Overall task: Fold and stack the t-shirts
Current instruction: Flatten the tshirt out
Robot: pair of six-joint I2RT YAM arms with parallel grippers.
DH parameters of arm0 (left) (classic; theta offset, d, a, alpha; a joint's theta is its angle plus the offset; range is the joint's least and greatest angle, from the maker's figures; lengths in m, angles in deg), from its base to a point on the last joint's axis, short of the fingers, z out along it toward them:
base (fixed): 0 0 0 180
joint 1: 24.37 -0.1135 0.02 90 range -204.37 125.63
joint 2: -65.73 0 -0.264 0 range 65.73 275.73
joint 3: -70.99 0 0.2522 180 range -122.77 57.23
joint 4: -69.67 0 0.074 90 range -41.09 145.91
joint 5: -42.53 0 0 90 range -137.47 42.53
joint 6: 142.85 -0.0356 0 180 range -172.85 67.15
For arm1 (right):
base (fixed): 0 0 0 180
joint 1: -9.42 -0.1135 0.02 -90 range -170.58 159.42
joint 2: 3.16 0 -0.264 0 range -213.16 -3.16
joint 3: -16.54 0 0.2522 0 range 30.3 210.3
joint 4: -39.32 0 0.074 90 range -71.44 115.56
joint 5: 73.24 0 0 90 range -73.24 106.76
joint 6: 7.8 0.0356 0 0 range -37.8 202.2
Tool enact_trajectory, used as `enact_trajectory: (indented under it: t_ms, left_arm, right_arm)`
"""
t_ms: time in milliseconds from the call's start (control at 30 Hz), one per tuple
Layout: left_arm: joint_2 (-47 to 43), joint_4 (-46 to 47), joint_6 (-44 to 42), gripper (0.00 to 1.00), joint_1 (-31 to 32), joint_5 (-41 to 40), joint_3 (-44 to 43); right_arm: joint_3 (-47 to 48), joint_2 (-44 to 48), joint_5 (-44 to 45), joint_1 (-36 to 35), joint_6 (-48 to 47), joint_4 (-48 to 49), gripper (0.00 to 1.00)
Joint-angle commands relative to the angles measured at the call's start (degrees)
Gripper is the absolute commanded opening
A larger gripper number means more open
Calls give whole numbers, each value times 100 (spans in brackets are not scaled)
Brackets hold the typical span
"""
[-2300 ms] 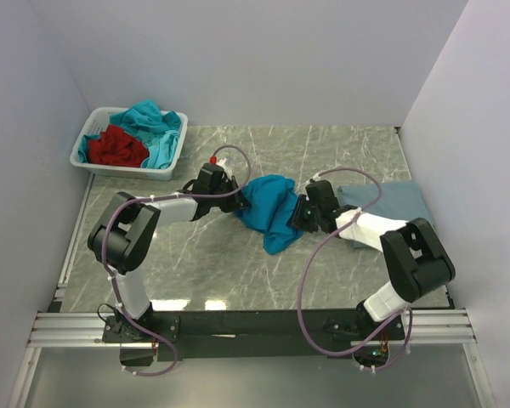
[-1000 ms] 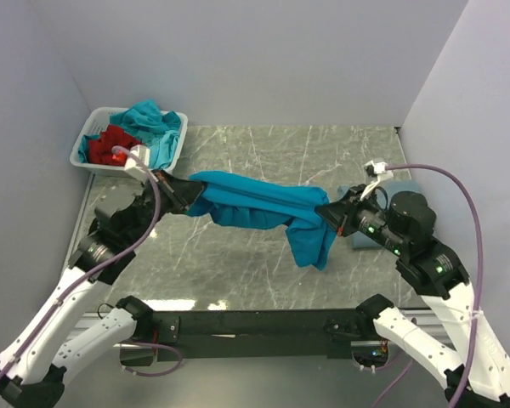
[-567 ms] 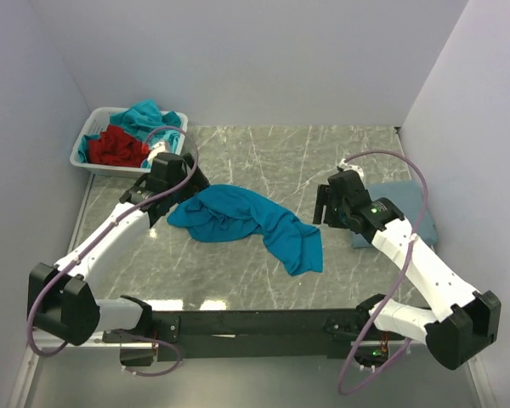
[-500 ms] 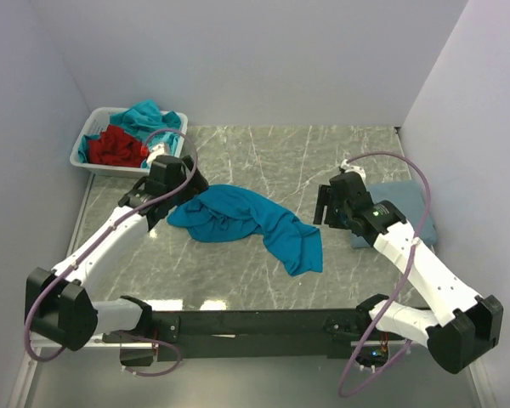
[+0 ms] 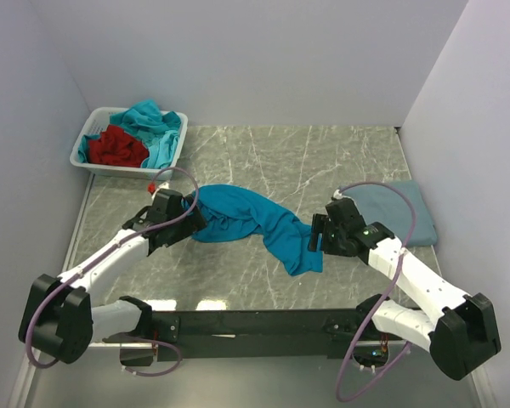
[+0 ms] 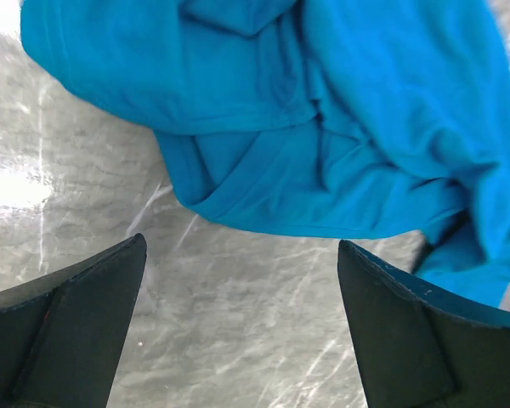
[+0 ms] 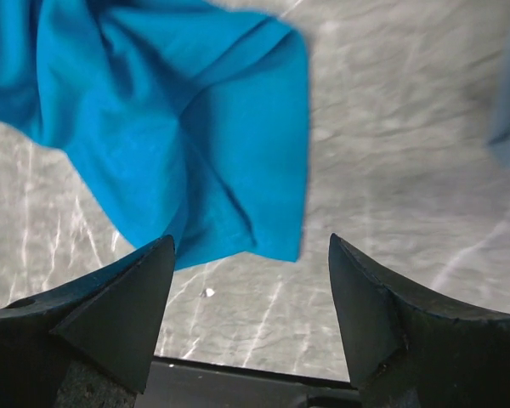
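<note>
A bright teal-blue t-shirt (image 5: pixel 255 223) lies crumpled in a loose band across the middle of the marble table. My left gripper (image 5: pixel 194 223) is low at the shirt's left end, open. In the left wrist view the cloth (image 6: pixel 323 127) lies just beyond my left gripper (image 6: pixel 242 242), with bare marble between the fingers. My right gripper (image 5: pixel 316 240) is open at the shirt's right lower corner. The right wrist view shows that corner (image 7: pixel 178 144) lying just ahead of my right gripper (image 7: pixel 252 240). A slate-blue t-shirt (image 5: pixel 399 211) lies folded flat at the right.
A white slatted basket (image 5: pixel 83 146) stands at the back left corner, holding a red shirt (image 5: pixel 117 146) and a turquoise shirt (image 5: pixel 153 123). Walls close in the table (image 5: pixel 340 157) on the left, back and right. The black rail runs along the near edge.
A second ago both grippers held the teal-blue shirt stretched above the table. Both have let go, the shirt has dropped in a heap, and both arms have come down beside its ends.
</note>
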Motion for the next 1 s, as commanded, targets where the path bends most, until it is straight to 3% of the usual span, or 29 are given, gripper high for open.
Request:
enact_trajectory:
  t_ms: [0, 133, 500, 667, 733, 800, 833, 867, 967]
  left_arm:
    - [200, 435, 103, 99, 13, 307, 162]
    - [560, 778, 165, 98, 13, 423, 268]
    - [1703, 1157, 68, 67, 13, 238, 40]
    - [2081, 1201, 68, 41, 13, 229, -83]
    - [2204, 1192, 42, 19, 13, 220, -153]
    - [2231, 1122, 15, 1, 13, 107, -258]
    - [2205, 1043, -28, 1, 13, 80, -294]
    - [2153, 1008, -55, 1, 13, 19, -346]
    - [1714, 885, -116, 1, 13, -95, -382]
  right_arm:
    - [-254, 205, -657, 27, 105, 758, 79]
    - [-526, 205, -1499, 27, -18, 1215, 79]
    - [-633, -559, -1923, -52, -27, 1980, 76]
    - [-624, -1025, -2126, -193, 158, 2394, 69]
    - [-563, -1245, -2065, -298, 193, 2447, 64]
    - [-510, -1446, -1977, -394, 193, 2403, 52]
    - [-440, -1482, -1776, -404, 219, 2351, 43]
    - [-413, -1500, -1661, -421, 254, 2298, 17]
    - [-273, -1290, -1274, -448, 246, 2052, 0]
